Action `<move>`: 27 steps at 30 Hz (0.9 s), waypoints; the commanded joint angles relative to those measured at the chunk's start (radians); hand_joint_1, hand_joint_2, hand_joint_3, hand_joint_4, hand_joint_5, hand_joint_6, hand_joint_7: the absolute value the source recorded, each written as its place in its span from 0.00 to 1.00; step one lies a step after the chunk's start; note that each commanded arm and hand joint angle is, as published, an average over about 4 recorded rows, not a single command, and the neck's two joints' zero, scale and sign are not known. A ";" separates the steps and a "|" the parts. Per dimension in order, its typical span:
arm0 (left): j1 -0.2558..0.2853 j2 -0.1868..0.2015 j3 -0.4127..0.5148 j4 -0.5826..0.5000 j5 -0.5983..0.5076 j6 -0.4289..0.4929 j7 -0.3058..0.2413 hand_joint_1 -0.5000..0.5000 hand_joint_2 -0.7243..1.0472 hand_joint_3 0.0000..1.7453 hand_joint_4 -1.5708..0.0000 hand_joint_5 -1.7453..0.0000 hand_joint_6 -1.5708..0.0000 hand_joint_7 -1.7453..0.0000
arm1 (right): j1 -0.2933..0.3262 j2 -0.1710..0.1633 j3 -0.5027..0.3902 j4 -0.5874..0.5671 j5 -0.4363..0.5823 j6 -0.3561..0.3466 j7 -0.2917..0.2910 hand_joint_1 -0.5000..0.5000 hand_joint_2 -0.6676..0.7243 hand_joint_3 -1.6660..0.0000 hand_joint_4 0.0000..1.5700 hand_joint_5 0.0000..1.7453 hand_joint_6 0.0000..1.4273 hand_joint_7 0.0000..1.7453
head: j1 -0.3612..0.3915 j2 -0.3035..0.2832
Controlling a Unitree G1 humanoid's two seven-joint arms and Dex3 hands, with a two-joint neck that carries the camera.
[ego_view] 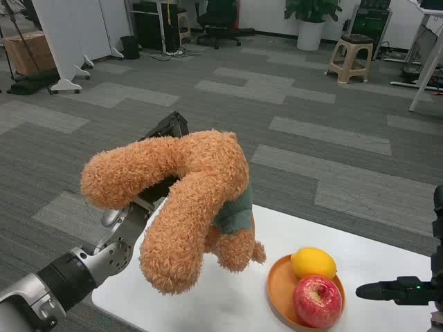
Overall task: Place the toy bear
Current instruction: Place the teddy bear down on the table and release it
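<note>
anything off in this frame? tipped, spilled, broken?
Only the bear: the left hand holds it up above the table's left end, limbs dangling, not yet set down. The lemon and apple sit neatly on the orange plate. No spill or damage visible.

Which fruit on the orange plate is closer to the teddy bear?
The yellow lemon; it sits at the plate's far side, while the red apple lies nearer the camera.
</note>
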 commanded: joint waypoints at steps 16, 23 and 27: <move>-0.023 0.014 -0.011 -0.002 -0.001 -0.010 0.004 1.00 0.75 0.05 0.00 0.00 0.22 0.04 | -0.054 0.010 0.083 -0.030 -0.002 -0.001 0.002 0.17 0.64 1.00 0.00 0.11 0.00 0.04 | -0.037 0.002; -0.009 0.028 -0.014 -0.006 -0.016 -0.006 0.028 1.00 0.75 0.05 0.00 0.00 0.23 0.04 | -0.054 0.009 0.082 -0.024 -0.002 -0.001 0.002 0.17 0.64 1.00 0.00 0.11 0.00 0.04 | -0.036 -0.010; 0.033 0.063 -0.009 -0.019 -0.055 0.036 0.075 1.00 0.70 0.05 0.00 0.00 0.28 0.04 | -0.054 0.008 0.080 -0.019 -0.002 -0.001 0.002 0.17 0.64 1.00 0.00 0.11 0.00 0.04 | -0.036 -0.018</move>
